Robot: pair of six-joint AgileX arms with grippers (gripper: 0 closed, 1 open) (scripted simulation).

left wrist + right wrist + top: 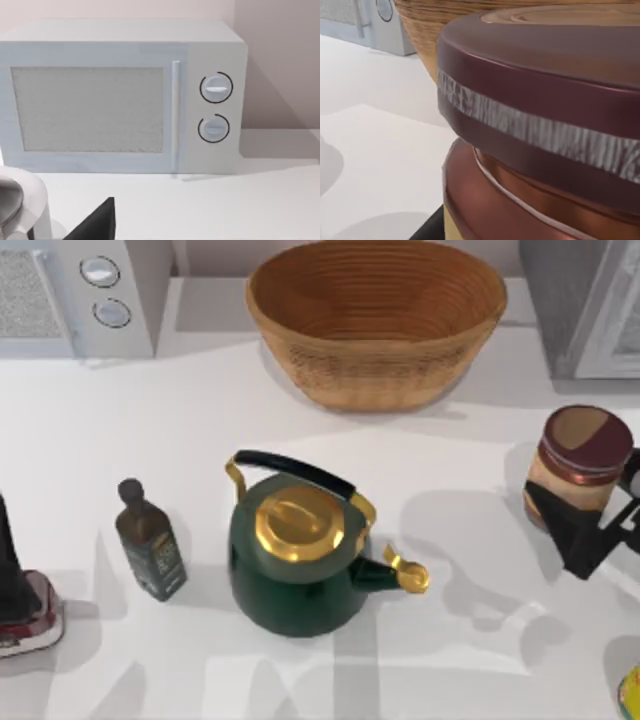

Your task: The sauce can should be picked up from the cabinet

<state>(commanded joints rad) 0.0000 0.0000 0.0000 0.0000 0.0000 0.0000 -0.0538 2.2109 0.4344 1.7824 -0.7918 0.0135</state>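
While one sauce can (pixel 583 462) is sitting gripped in the right gripper (pixel 580 525) near the one cabinet (pixel 585 305), the left gripper's (pixel 25 605) opening is not discernible.

White table (pixel 420 640), microwave (pixel 85 295), basket (pixel 375 320), cabinet (pixel 585 305), oil bottle (pixel 150 540), green kettle (pixel 295 560)

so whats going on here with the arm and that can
The right arm's tool is at the sauce can near the table's right edge, in front of the grey cabinet; its dark fingers sit against the can's lower side. The can casts a shadow off to its left. The left arm sits at the left edge, facing the microwave.
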